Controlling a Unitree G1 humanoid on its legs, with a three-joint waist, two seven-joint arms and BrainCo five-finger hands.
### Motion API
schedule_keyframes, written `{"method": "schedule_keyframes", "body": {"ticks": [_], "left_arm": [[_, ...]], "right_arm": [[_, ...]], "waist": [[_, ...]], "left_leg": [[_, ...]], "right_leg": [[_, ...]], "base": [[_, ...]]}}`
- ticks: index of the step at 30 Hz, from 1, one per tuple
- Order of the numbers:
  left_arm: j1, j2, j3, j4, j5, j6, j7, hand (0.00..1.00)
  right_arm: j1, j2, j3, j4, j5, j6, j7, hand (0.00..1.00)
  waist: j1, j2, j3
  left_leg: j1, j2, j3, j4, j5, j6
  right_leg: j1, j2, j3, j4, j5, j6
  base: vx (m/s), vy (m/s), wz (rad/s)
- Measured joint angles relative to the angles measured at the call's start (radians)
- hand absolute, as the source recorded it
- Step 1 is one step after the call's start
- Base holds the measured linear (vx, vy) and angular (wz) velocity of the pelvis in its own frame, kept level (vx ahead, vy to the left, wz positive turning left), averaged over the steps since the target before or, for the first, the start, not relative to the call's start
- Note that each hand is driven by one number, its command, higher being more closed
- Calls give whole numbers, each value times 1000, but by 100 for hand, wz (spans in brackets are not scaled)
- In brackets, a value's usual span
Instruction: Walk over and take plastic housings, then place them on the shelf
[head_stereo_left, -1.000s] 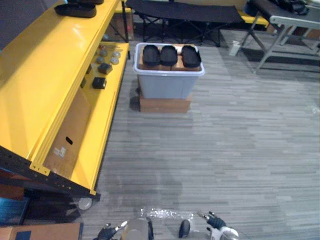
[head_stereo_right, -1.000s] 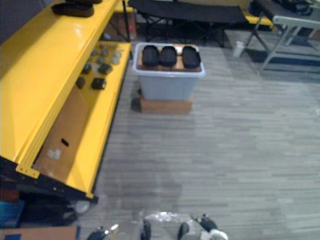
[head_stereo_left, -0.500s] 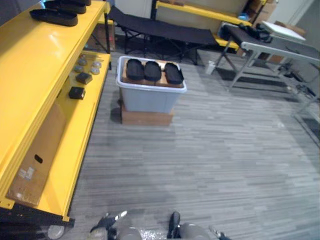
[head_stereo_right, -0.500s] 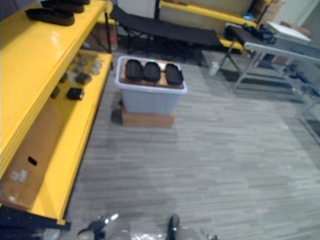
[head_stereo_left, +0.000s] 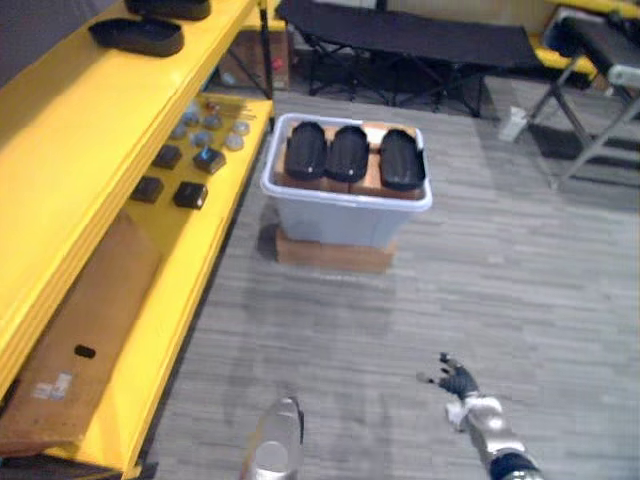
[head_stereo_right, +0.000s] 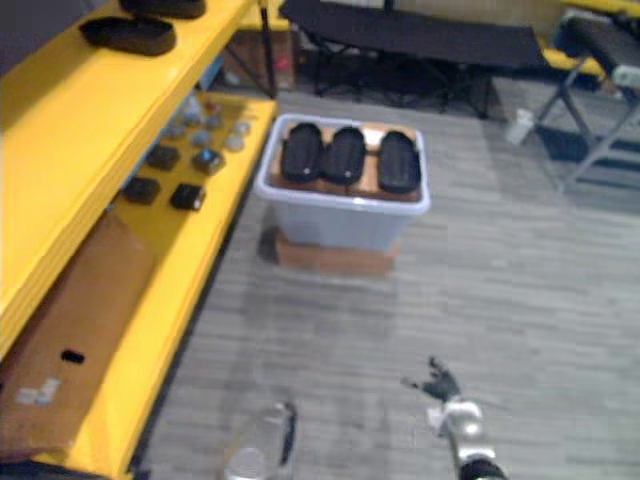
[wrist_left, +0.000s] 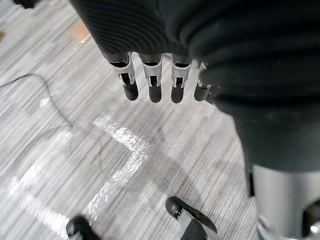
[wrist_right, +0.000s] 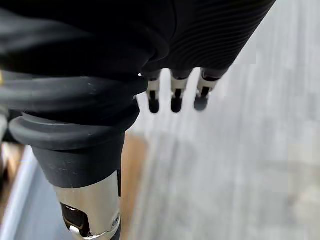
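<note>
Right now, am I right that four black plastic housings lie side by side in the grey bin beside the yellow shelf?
Not quite: the left eye view shows three black plastic housings, not four, lying side by side in the grey bin beside the yellow shelf.

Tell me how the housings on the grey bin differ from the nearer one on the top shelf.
The bin housings sit three abreast on a brown board over the grey bin, low by the floor; the shelf housing lies high on the yellow shelf. The bin housings point away from the camera; the shelf housing lies crosswise. Both are black, oval and shallow.
</note>
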Motion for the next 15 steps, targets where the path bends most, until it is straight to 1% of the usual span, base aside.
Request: {"method": "schedule_keyframes", "body": {"ticks": [1,2,3,4,5,6,7,8,9,10,11,12,13,14,15], "left_arm": [[-17,4,-25,-3,-13,-13,2,0],[-58,16,-54,-4,-64,-28,3,0],[-118,29,-103,-5,-122,-54,10,0],[-184,45,-150,-13,-156,-94,17,0],[-219,46,-168,-24,-157,-119,22,0],[-251,46,-190,-36,-164,-140,28,0],[-329,39,-249,-75,-203,-182,48,0],[-388,22,-288,-114,-242,-197,64,0],[-395,18,-296,-125,-252,-199,68,0],[-412,-4,-316,-165,-276,-203,83,0],[-424,-19,-336,-184,-298,-198,95,0],[-426,-31,-340,-189,-303,-187,100,0],[-418,-78,-343,-185,-303,-146,111,0],[-399,-114,-340,-160,-302,-111,125,0],[-379,-127,-333,-148,-299,-93,131,0]], "right_arm": [[8,10,-3,14,-1,1,12,0],[27,27,-7,42,-11,-4,30,0],[60,53,-23,84,-26,-5,40,0],[107,75,-35,116,-44,-2,49,0],[129,83,-37,127,-52,2,49,0],[150,93,-46,132,-66,7,48,0],[199,132,-116,116,-84,19,45,0],[242,149,-140,105,-119,43,46,0],[249,153,-144,102,-126,48,46,0],[285,168,-144,85,-147,72,44,0],[316,186,-146,76,-156,87,44,0],[318,185,-146,74,-156,95,44,0],[315,160,-140,74,-158,110,41,0],[302,145,-136,76,-156,121,24,0],[298,137,-127,77,-154,119,10,0]], "waist": [[-14,3,0],[-40,18,9],[-61,26,10],[-77,41,9],[-90,44,8],[-99,49,7],[-123,57,7],[-132,55,6],[-134,54,6],[-145,45,0],[-155,30,-11],[-162,33,-13],[-169,74,-28],[-163,100,-26],[-160,110,-27]], "left_leg": [[23,6,2,-23,-3,5],[62,16,-1,-57,2,-1],[111,34,-1,-98,6,-7],[144,57,-2,-131,2,-14],[159,66,-1,-146,1,-19],[167,75,-1,-158,-1,-24],[189,99,4,-171,-15,-48],[219,123,12,-164,-42,-78],[222,125,13,-162,-48,-84],[251,135,6,-155,-78,-108],[271,135,-15,-151,-108,-129],[282,140,-28,-153,-117,-139],[290,182,-48,-152,-117,-155],[253,204,-78,-57,-97,-151],[219,213,-93,22,-77,-151]], "right_leg": [[-32,-8,-9,61,1,-7],[-61,-4,-35,74,-17,-31],[-100,9,-60,32,-20,-37],[-148,35,-60,-54,-7,-23],[-177,42,-60,-95,13,-13],[-206,44,-59,-132,46,-11],[-279,46,-59,-232,153,-14],[-316,52,-56,-306,246,-16],[-318,52,-54,-314,263,-17],[-320,51,-49,-326,319,-19],[-310,48,-34,-315,393,-29],[-311,49,-26,-290,447,-32],[-317,80,-51,-240,384,-43],[-311,98,-65,-225,341,-59],[-300,105,-69,-221,328,-67]], "base": [[336,59,-18],[224,65,-4],[73,56,-1],[-95,57,-7],[-220,75,-5],[-195,78,-13],[-171,35,-22],[-84,-13,-21],[33,-109,-5],[212,-234,26],[284,-285,40],[383,-324,49],[381,-302,37],[371,-306,24],[312,-280,9]]}}
